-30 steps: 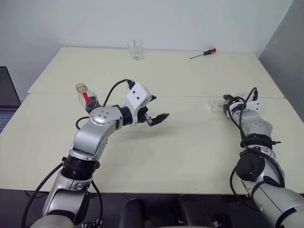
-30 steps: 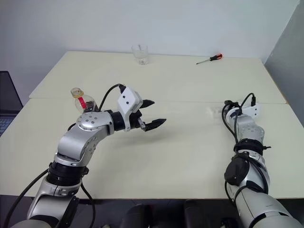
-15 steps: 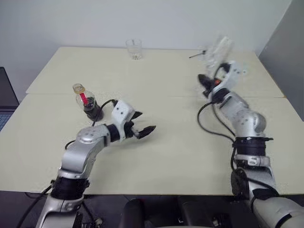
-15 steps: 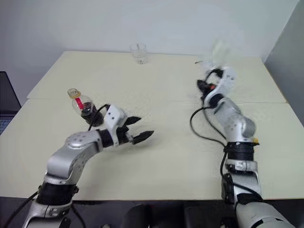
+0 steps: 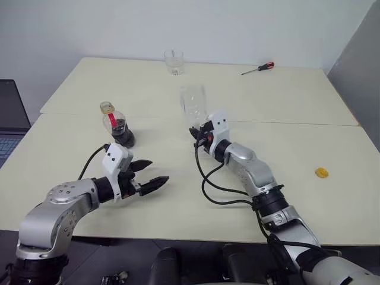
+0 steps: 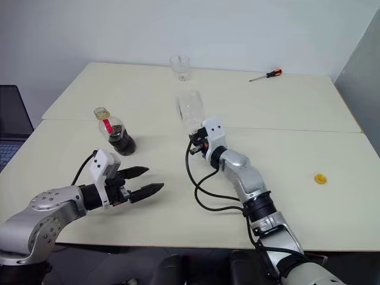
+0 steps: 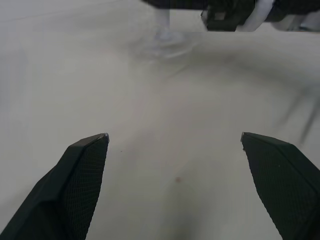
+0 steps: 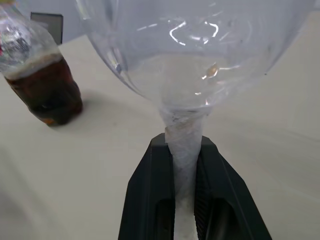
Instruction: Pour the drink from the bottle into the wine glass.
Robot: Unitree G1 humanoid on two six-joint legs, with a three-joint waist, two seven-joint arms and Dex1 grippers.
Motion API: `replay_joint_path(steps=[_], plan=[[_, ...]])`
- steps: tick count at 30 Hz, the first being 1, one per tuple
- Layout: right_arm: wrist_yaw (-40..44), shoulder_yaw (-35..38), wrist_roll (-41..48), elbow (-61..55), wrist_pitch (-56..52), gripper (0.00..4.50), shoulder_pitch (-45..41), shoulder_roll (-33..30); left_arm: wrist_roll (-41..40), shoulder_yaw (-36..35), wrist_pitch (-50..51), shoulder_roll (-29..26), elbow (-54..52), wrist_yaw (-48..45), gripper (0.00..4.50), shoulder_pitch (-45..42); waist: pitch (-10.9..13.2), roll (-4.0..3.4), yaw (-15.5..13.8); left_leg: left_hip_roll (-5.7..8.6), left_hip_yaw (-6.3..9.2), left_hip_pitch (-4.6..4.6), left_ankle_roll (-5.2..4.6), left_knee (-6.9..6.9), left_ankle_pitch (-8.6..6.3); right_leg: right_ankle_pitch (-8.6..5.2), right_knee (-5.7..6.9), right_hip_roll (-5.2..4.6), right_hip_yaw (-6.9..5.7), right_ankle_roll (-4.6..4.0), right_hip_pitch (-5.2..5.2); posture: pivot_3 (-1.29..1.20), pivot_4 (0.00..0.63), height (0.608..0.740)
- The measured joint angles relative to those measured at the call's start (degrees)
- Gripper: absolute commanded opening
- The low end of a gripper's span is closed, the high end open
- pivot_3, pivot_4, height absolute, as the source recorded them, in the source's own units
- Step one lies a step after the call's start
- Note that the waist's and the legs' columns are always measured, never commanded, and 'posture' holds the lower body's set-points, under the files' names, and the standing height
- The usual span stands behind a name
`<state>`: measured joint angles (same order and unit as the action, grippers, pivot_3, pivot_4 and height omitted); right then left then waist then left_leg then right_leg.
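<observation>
Hovering low over the near part of the pale table (image 5: 249, 196), the left gripper (image 5: 148, 172) has its two black fingers spread wide with nothing between them; in its wrist view only bare tabletop lies between the fingertips (image 7: 90, 150). Beyond those jaws and a little to their left stands the bottle (image 5: 117, 124), upright, apart from the gripper, its yellow-orange cap off and the drink (image 5: 122, 135) filling the lower body. Across from the left jaws, toward the table's middle, the right gripper (image 8: 182, 165) is clenched on the thin stem of the wine glass (image 5: 193, 105), one finger on either side. The clear bowl rises directly above those jaws, roughly upright, with no dark liquid inside. Well to the right of the right arm lies a small yellow object (image 5: 321, 173). Farthest off, near the back edge, stand a short tumbler (image 5: 174, 62) and a red-handled screwdriver (image 5: 257, 68).
</observation>
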<state>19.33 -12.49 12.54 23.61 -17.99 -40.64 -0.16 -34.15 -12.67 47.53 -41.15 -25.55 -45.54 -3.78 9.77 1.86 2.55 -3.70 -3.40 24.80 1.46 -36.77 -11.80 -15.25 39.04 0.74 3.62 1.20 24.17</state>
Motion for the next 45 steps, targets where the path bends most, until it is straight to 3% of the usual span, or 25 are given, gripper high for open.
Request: replay_joint_path(steps=[6,16,26,39,45], plan=[[1.85,0.05,-1.55,-0.77,-0.35,0.16,0.87,-0.89,-3.06,0.33,2.09,-0.11,-1.23,1.25,4.50,-4.37,-0.09,0.09,-0.02,-0.01,0.09,-0.07,0.00,0.02,0.00,-0.02,0.04,0.04,0.01,-0.02,-0.08,0.00,0.150,0.740],[6.96,-2.18,-4.19,-14.72,-5.67,0.16,9.48,-8.11,-2.78,6.30,1.97,-1.12,-0.57,1.01,4.50,-12.51,-0.19,0.21,-0.76,0.04,0.06,-0.08,0.00,-0.02,0.00,-0.10,0.01,0.00,-0.01,0.05,-0.13,0.00,0.150,0.740],[8.54,-3.44,-6.03,-16.81,-6.42,0.16,10.35,-9.52,-0.62,8.56,0.23,-2.67,3.94,-1.62,4.50,-13.61,-0.27,0.31,-0.73,0.03,0.05,-0.11,0.00,-0.03,0.00,-0.11,0.03,0.03,-0.04,0.06,-0.13,0.00,0.150,0.740],[8.88,-2.34,-7.18,-14.53,-7.55,4.48,13.02,-9.92,0.63,9.60,-0.64,-3.19,4.09,-2.59,4.50,-14.09,-0.30,0.36,-0.59,-0.01,0.03,-0.11,0.00,-0.02,0.00,-0.11,0.05,0.09,0.00,0.04,-0.10,0.00,0.150,0.740],[10.64,-0.95,-5.83,-20.18,-9.85,4.48,15.53,-12.20,1.07,9.59,-1.59,-3.17,4.90,-2.79,4.50,-13.99,-0.25,0.34,-0.66,0.00,0.00,-0.08,0.00,-0.02,0.00,-0.12,0.04,0.07,-0.01,0.05,-0.07,0.00,0.150,0.740]])
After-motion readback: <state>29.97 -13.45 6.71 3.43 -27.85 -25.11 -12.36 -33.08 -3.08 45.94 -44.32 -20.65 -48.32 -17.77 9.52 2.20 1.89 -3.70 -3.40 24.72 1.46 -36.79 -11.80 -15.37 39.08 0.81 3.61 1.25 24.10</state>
